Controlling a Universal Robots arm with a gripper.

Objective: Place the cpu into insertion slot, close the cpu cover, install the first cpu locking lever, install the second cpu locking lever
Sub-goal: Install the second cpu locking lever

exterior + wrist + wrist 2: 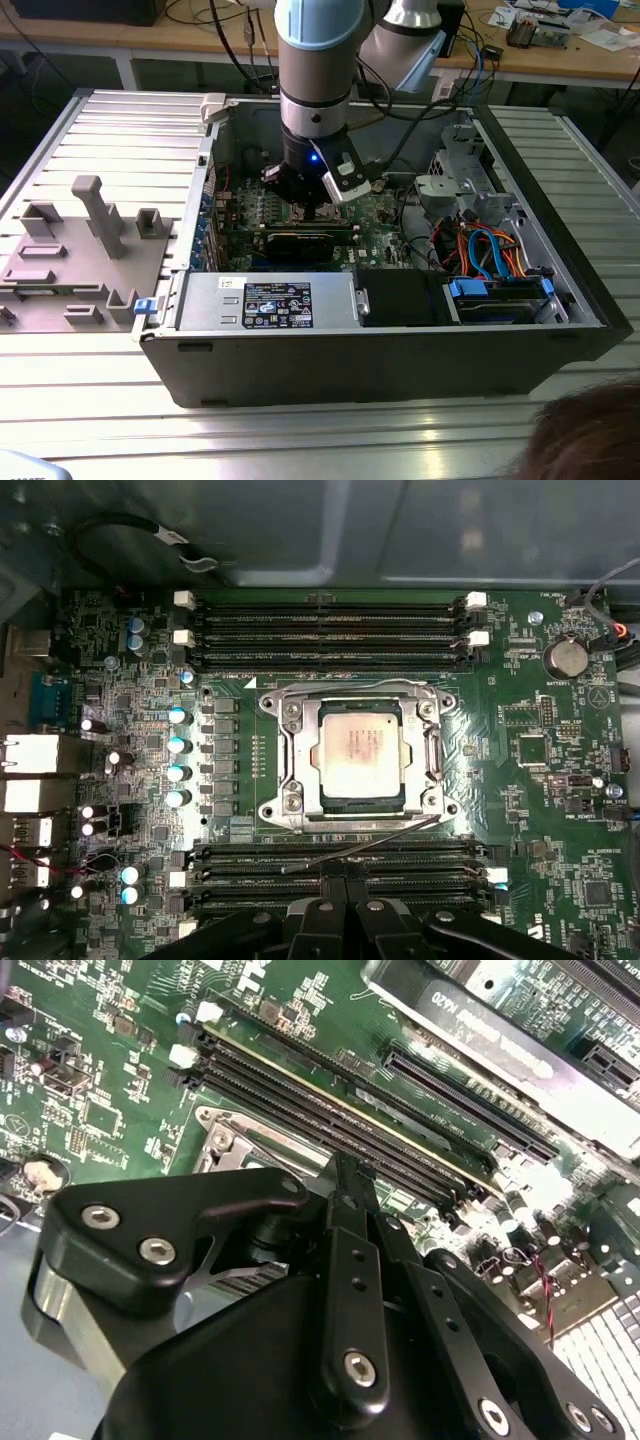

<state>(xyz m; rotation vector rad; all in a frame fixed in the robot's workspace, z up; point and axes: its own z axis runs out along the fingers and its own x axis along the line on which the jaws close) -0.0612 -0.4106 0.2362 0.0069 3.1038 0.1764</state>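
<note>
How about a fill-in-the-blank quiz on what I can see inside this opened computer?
1. The cpu sits in the insertion slot with its ___ metal top facing up.
2. The circuit board around that slot is coloured ___.
3. Long memory slots run along ___ opposite sides of the insertion slot.
4. In the exterior view, the arm reaches down into an open computer ___.

Missing words: silver; green; two; case.
</note>
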